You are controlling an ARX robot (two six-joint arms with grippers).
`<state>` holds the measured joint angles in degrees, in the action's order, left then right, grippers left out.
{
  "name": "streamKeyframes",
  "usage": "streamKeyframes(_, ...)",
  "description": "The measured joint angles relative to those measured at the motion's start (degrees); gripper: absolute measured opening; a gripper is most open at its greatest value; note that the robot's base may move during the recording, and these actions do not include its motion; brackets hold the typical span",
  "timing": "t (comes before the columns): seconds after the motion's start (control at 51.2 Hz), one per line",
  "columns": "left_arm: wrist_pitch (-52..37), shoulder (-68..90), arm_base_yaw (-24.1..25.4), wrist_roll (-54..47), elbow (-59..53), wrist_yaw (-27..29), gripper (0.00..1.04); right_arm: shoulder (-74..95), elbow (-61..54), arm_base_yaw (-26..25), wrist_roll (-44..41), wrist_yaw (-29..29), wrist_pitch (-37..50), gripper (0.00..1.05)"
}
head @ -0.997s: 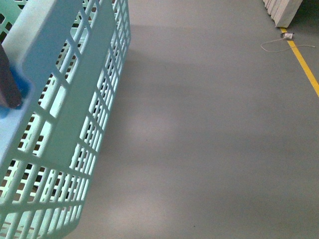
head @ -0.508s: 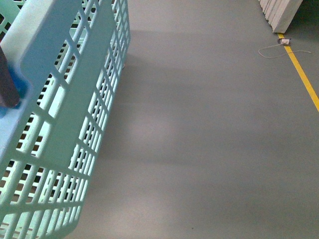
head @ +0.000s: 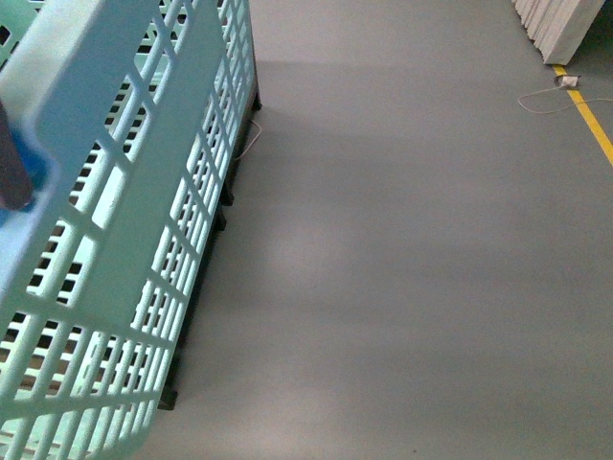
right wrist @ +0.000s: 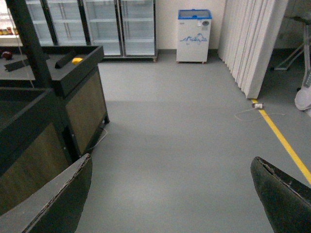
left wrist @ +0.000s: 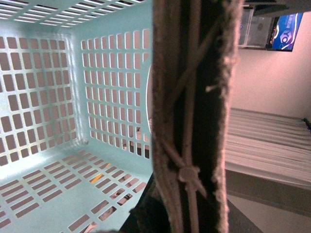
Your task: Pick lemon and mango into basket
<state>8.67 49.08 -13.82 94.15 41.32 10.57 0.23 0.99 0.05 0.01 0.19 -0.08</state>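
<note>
The basket (head: 115, 240) hangs close against the robot's left side, tipped so that its slotted wall fills the left of the front view. The left wrist view shows its inside bare: no fruit in it. The left gripper (left wrist: 194, 116) appears there only as dark fingers on either side of the basket's handle, a padded strip laced with ties, right up against the lens. Whether it is clamped on the dark handle (head: 11, 172) or merely resting by it cannot be told. The right gripper (right wrist: 171, 158) is spread wide with nothing between its fingers, hovering over bare floor (right wrist: 184, 126).

One fruit visible is a small yellow one, probably the lemon (right wrist: 77, 60), though it is too small to be sure. It sits on top of the dark display stand (right wrist: 77, 102), well apart from the right gripper. No mango shows in any view.

Several things could go wrong from here:
- The basket is very near the stand's black feet, so a swing or a turn of the body could knock it against the stand.
- The basket's tilt means a fruit dropped in could roll to the low side and set it swaying, which would strain an uncertain hold on the handle.
- The reach to the stand is long, and a round, smooth fruit could squirt out of a wide grasp that closes off-centre.
- The wrong yellow fruit could also be taken
</note>
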Motion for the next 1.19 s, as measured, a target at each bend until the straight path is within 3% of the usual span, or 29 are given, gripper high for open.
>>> streamKeyframes(1.193, 0.1, 0.1, 0.1, 0.0, 0.0, -0.1, 0.05, 0.0, 0.0, 0.0, 0.0, -0.1, 0.0, 0.96)
